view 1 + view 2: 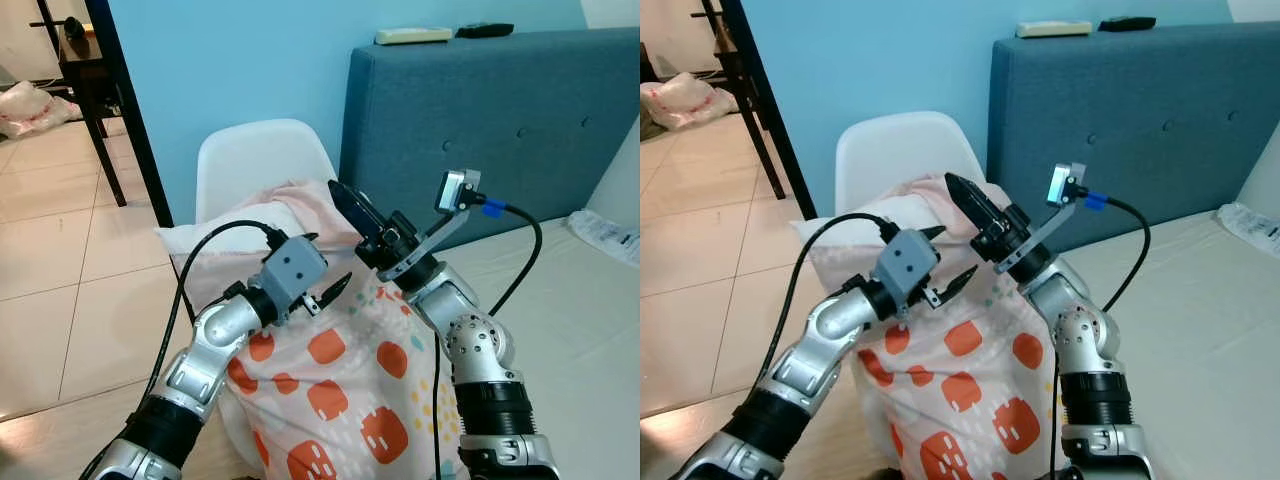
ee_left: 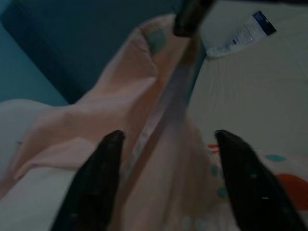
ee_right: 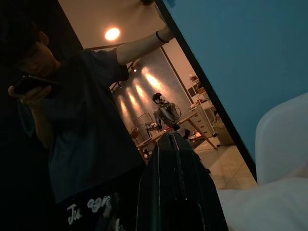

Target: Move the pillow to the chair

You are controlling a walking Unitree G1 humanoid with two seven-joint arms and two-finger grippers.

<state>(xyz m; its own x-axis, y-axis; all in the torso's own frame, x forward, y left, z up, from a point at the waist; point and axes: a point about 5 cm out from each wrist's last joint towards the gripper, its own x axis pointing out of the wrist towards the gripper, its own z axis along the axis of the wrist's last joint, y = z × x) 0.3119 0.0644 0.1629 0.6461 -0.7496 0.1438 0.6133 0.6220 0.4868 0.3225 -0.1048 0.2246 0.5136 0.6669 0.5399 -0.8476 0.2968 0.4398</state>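
2 grippers (image 1: 325, 270) (image 1: 345, 197) over pillow (image 1: 340, 390).

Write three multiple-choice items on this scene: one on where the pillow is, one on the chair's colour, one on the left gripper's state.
1. Where is the pillow?
A. On the floor by the dark table
B. Leaning against the chair, between the two arms
C. On top of the headboard

2. What colour is the chair?
A. White
B. Black
C. Red

3. How is the left gripper?
A. Shut on the pillow
B. Shut on a cable
C. Open, at the pillow's top

Answers: 1 B, its top rests against the chair's backrest; 2 A, the shell is white against the blue wall; 3 C, the left wrist view shows both fingers spread apart.
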